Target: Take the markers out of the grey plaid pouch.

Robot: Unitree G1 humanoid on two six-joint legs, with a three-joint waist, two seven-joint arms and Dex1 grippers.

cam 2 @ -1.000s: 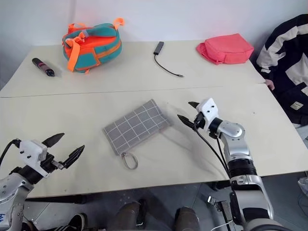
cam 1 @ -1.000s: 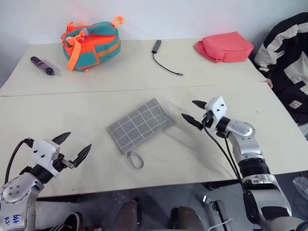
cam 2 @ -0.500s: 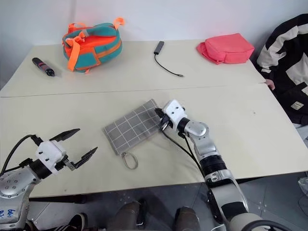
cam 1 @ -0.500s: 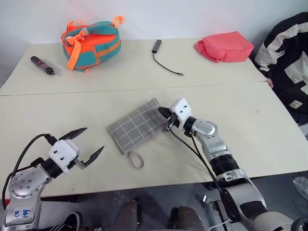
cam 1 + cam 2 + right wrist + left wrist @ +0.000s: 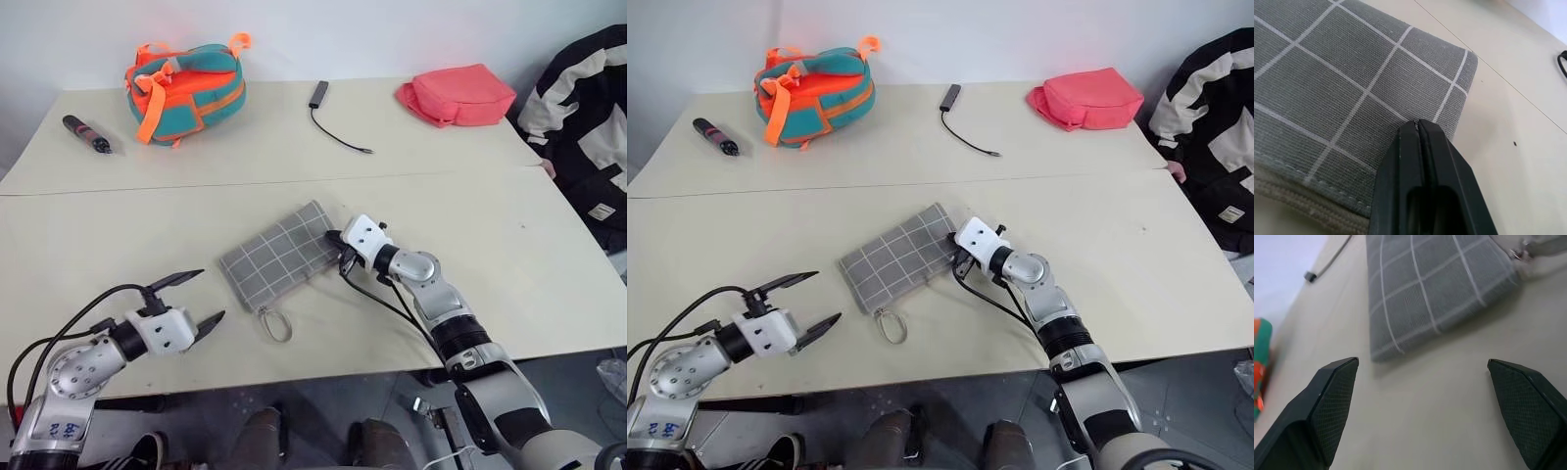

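The grey plaid pouch (image 5: pixel 284 257) lies flat in the middle of the table, its grey loop strap (image 5: pixel 274 325) trailing toward the front edge. It is closed, and the markers are hidden. My right gripper (image 5: pixel 336 242) reaches in nearly level from the right and is shut on the pouch's right-hand edge. In the right wrist view its closed fingertips (image 5: pixel 1418 128) show against the plaid fabric (image 5: pixel 1327 73). To the front left of the pouch my left gripper (image 5: pixel 211 295) stands wide open and holds nothing. The left wrist view has the pouch (image 5: pixel 1435 289) just beyond its spread fingertips (image 5: pixel 1339 382).
A teal-orange bag (image 5: pixel 186 83) and a dark pen-like stick (image 5: pixel 86 134) sit at the back left. A black cable with an adapter (image 5: pixel 338 127) lies at the back middle, and a coral-pink pouch (image 5: pixel 456 95) at the back right. A black-and-white jacket (image 5: pixel 588 127) hangs past the right edge.
My right gripper moved left to the pouch's right edge and shut there. My left gripper rolled and moved right, toward the pouch, staying open.
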